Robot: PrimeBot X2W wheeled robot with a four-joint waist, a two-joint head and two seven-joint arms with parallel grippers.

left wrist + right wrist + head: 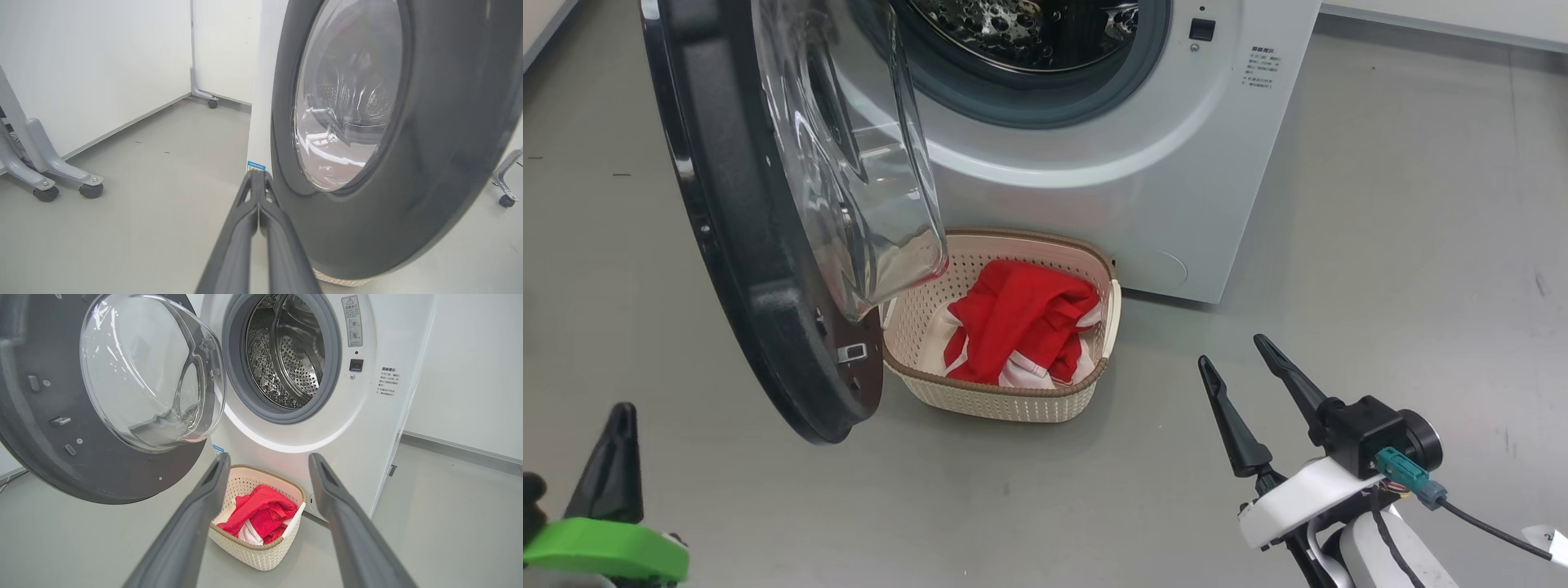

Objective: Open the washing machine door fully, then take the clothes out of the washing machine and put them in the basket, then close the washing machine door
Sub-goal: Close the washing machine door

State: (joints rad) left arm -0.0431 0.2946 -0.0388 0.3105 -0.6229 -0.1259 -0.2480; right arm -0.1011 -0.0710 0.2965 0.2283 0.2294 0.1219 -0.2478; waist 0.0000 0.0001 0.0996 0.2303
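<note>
Left end effector (258,181) pinched shut, empty, by door (449,163); right end effector (1232,351) spread wide, lower right. Clothes (1013,318) sit in basket (996,400): closing step, likely. Next calls for pushing door shut.

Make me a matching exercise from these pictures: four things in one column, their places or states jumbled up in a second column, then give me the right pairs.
Column one
1. washing machine door
2. clothes
3. left end effector
4. right end effector

Column two
A. fingers spread apart, holding nothing
B. lying in the basket
C. swung open on its hinge
D. shut, fingers together

Pairs: 1-C, 2-B, 3-D, 4-A
</note>
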